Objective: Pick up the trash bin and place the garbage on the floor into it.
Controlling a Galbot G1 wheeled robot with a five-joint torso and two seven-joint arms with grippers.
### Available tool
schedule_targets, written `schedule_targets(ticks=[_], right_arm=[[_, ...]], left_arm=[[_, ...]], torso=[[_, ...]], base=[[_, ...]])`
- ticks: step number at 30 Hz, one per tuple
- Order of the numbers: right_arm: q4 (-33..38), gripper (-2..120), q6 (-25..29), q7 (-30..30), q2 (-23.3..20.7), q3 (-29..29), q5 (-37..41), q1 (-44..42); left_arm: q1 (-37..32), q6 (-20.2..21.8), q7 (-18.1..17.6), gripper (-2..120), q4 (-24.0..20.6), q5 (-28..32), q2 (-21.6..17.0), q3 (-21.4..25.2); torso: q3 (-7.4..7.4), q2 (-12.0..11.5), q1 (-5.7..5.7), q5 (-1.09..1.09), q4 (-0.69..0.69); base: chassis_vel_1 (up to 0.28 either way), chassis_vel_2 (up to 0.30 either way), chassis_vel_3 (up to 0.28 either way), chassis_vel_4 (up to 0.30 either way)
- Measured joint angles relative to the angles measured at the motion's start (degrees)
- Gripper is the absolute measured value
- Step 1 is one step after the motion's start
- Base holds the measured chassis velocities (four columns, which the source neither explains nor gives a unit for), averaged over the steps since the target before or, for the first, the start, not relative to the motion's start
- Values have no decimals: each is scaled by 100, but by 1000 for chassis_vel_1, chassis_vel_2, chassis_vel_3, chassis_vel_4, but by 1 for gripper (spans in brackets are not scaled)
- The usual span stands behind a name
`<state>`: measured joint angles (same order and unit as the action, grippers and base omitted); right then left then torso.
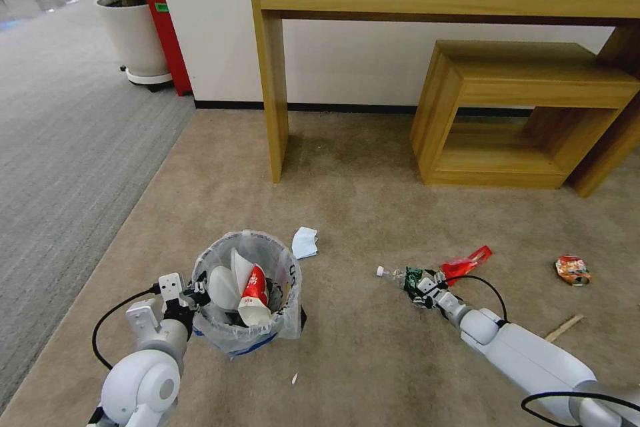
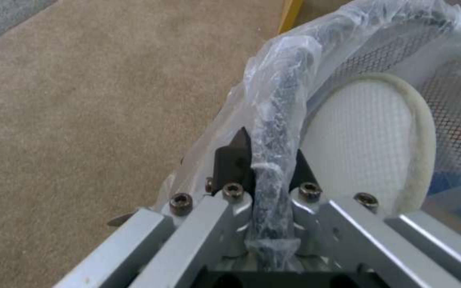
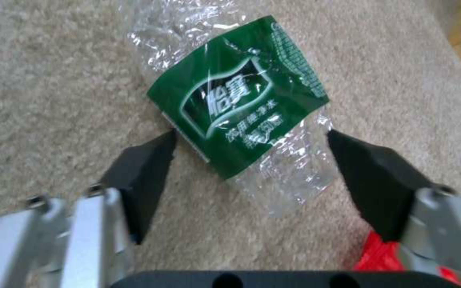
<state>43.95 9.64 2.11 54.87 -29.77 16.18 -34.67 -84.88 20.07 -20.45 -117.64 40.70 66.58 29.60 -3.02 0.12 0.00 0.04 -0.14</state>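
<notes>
Crinkly clear plastic bottle; matt pile carpet.

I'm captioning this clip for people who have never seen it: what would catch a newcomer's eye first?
Probably the trash bin, already stuffed with white slippers and a red-and-white cup, its bag-covered rim clamped by the left gripper. To its right, the open right gripper straddles a crushed clear bottle with a green label lying on the beige carpet. A red wrapper and an orange packet lie beyond it.
</notes>
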Motion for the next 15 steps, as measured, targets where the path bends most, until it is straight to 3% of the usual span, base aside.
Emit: schedule_targets(ticks=[3, 15], right_arm=[[-20, 58, 37, 5, 18, 54, -3, -52], [124, 22, 203, -31, -40, 183, -27, -207]], left_arm=[[-15, -10, 0, 2, -15, -23, 28, 0], [49, -34, 5, 2, 84, -75, 78, -24]], torso=[[1, 0, 0, -1, 0], [1, 1, 0, 0, 0]], base=[[0, 0, 0, 0], [0, 0, 0, 0]])
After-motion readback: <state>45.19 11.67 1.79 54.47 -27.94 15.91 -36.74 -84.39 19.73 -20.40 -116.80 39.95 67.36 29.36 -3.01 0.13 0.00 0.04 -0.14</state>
